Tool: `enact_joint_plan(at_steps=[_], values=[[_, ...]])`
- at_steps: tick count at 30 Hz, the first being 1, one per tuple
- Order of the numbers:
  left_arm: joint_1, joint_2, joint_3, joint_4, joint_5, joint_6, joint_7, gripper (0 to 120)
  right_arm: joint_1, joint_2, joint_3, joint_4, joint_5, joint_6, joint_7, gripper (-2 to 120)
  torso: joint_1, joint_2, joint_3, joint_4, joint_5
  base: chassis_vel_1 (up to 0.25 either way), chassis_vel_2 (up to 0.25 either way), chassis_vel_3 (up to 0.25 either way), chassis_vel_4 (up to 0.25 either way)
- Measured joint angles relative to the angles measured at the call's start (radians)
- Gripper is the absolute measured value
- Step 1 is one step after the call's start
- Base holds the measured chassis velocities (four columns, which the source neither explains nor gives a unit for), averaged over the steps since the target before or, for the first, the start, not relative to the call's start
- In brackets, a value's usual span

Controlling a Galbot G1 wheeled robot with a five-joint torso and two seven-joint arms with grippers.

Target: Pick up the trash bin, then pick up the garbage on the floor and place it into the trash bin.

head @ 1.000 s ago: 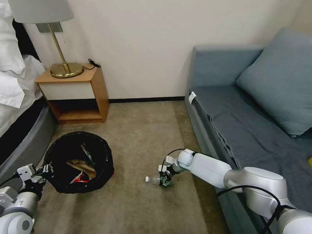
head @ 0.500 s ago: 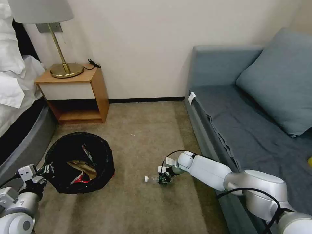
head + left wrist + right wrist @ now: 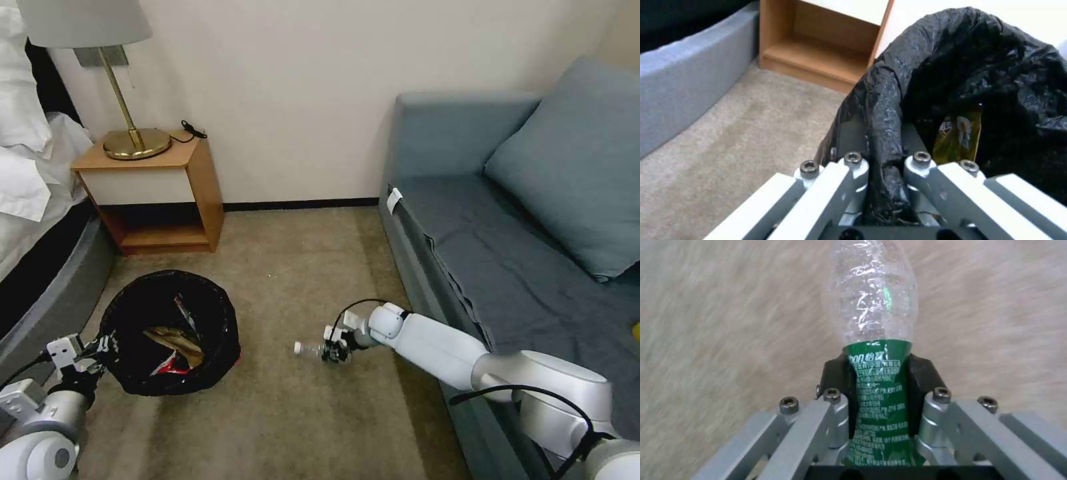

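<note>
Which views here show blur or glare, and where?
Right wrist view: the carpet is streaked with motion blur while the bottle stays sharp, with glints on its clear plastic. Left wrist view: glossy highlights on the trash bin liner. Head view: evenly lit, no obvious blur.

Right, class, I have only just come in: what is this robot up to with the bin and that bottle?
It is clearing litter off a bedroom carpet. The left gripper is clamped on the rim of the trash bin, whose black liner already holds a brown paper bag and wrappers. The right gripper is shut on the green label of a clear bottle, low over the carpet beside the sofa. The bottle is not yet in the bin.
</note>
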State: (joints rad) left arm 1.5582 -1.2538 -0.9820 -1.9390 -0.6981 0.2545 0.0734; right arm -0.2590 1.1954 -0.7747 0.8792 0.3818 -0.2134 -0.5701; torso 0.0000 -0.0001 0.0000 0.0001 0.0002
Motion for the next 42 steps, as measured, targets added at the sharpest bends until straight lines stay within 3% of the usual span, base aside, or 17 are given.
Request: enact_joint_plan(at_steps=[5, 9, 13, 17, 18, 22, 27, 34, 42], values=[[0.000, 0.002, 0.021, -0.001, 0.007, 0.001, -0.001, 4, -0.021, -0.089, 0.106, 0.127, 0.020, -0.006, 0.105, 18, 0.000, 0.000, 0.000, -0.0003, -0.0001, 0.000, 0.000, 0.000, 0.000], [0.000, 0.005, 0.025, -0.003, 0.008, 0.001, -0.001, 4, -0.034, -0.109, 0.142, 0.181, 0.032, -0.008, 0.162, 18, 0.000, 0.000, 0.000, -0.0003, -0.0001, 0.000, 0.000, 0.000, 0.000], [0.002, 0.015, 0.028, -0.002, 0.005, 0.001, 0.001, 4, -0.053, -0.155, 0.220, 0.383, 0.141, -0.048, 0.301, 18, 0.000, 0.000, 0.000, -0.0001, 0.0000, 0.000, 0.000, 0.000, 0.000], [0.003, 0.018, 0.034, 0.001, 0.005, 0.001, 0.001, 4, -0.045, -0.166, 0.233, 0.473, 0.200, -0.044, 0.357, 18, 0.000, 0.000, 0.000, -0.0001, -0.0003, 0.000, 0.000, 0.000, 0.000], [0.003, 0.018, 0.034, 0.001, 0.005, 0.001, 0.001, 4, -0.045, -0.166, 0.233, 0.473, 0.200, -0.044, 0.357, 18, 0.000, 0.000, 0.000, -0.0001, -0.0003, 0.000, 0.000, 0.000, 0.000], [0.001, 0.018, 0.066, -0.002, 0.002, 0.006, -0.001, 4, 0.014, -0.135, 0.195, 0.656, 0.395, 0.047, 0.522, 18, 0.000, 0.000, 0.000, -0.0001, -0.0005, 0.000, 0.000, 0.000, 0.000], [-0.003, 0.018, 0.082, -0.011, -0.005, 0.012, -0.008, 4, 0.034, -0.083, 0.137, 0.769, 0.475, 0.111, 0.608, 17, 0.000, 0.000, 0.000, 0.0001, -0.0005, 0.000, 0.000, 0.000, 0.000], [-0.002, 0.018, 0.087, -0.021, -0.018, 0.017, -0.010, 4, 0.026, -0.040, 0.054, 0.887, 0.504, 0.147, 0.669, 17, 0.000, 0.000, 0.000, 0.0001, -0.0004, 0.000, 0.000, 0.000, 0.000], [0.005, 0.011, 0.089, -0.032, -0.029, 0.023, -0.012, 4, -0.029, -0.031, -0.044, 0.895, 0.453, 0.159, 0.668, 17, 0.000, 0.000, 0.000, -0.0001, -0.0003, 0.000, 0.000, 0.000, 0.000]])
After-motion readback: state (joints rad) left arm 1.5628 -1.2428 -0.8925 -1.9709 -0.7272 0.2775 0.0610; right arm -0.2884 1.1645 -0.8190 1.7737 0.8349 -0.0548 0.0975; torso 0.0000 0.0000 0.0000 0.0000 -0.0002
